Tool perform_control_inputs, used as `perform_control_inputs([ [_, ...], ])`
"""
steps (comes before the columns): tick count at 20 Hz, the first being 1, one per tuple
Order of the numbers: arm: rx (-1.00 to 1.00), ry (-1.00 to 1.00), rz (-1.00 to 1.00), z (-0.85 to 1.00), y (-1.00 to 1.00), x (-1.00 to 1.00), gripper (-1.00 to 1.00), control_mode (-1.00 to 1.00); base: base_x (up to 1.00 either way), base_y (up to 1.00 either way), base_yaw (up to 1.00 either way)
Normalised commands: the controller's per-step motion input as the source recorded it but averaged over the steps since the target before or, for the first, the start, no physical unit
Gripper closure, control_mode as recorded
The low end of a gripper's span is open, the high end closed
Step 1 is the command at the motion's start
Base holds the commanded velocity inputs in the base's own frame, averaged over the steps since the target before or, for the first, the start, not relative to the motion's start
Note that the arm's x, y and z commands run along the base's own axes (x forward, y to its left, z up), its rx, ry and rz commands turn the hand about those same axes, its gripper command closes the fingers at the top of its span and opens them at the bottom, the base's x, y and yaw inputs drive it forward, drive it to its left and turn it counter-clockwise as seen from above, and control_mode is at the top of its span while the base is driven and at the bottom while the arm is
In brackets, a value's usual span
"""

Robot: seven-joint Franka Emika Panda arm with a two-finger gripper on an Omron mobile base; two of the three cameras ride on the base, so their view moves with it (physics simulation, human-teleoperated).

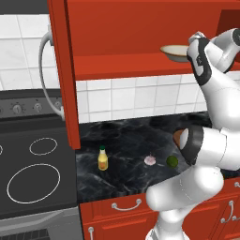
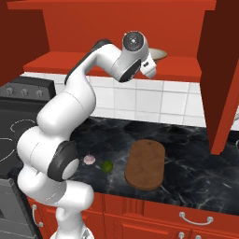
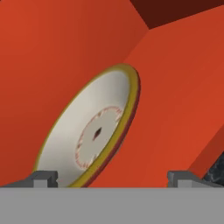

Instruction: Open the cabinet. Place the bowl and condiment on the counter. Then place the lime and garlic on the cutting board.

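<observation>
We find the cabinet (image 2: 116, 28) open, with its doors swung out to either side and its red inner shelf (image 1: 126, 65) exposed. The bowl (image 3: 94, 131) sits on that shelf, mouth upward and rim level in the base views, toward the shelf's right part; in the hand view its hollow faces the camera, tilted by the hand's roll. The end effector (image 3: 111, 177) stands just before the bowl with its fingertips spread wide and nothing between them; contact with the rim appears absent, though we cannot be sure from this angle. On the bench (image 1: 131, 136) the condiment (image 1: 102, 158) stands upright, cap up, near the left door's lower edge. The garlic (image 1: 150, 160) and the lime (image 1: 172, 161) lie just beside each other nearer the front edge. The cutting board (image 2: 145, 164) lies flat, long axis running front to back, with bare bench around it.
</observation>
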Motion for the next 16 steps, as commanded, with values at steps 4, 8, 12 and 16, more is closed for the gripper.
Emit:
perform_control_inputs([
  [4,0.00,0.01,0.00,-0.02,-0.09,0.20,-1.00,-1.00,0.00,0.00,0.00],
  [8,0.00,0.00,0.00,-0.06,-0.10,0.10,-1.00,-1.00,0.00,0.00,0.00],
  [12,0.00,0.00,0.01,-0.10,-0.08,0.01,-1.00,-1.00,0.00,0.00,0.00],
  [16,0.00,0.01,0.00,-0.12,0.00,0.07,-1.00,-1.00,0.00,0.00,0.00],
])
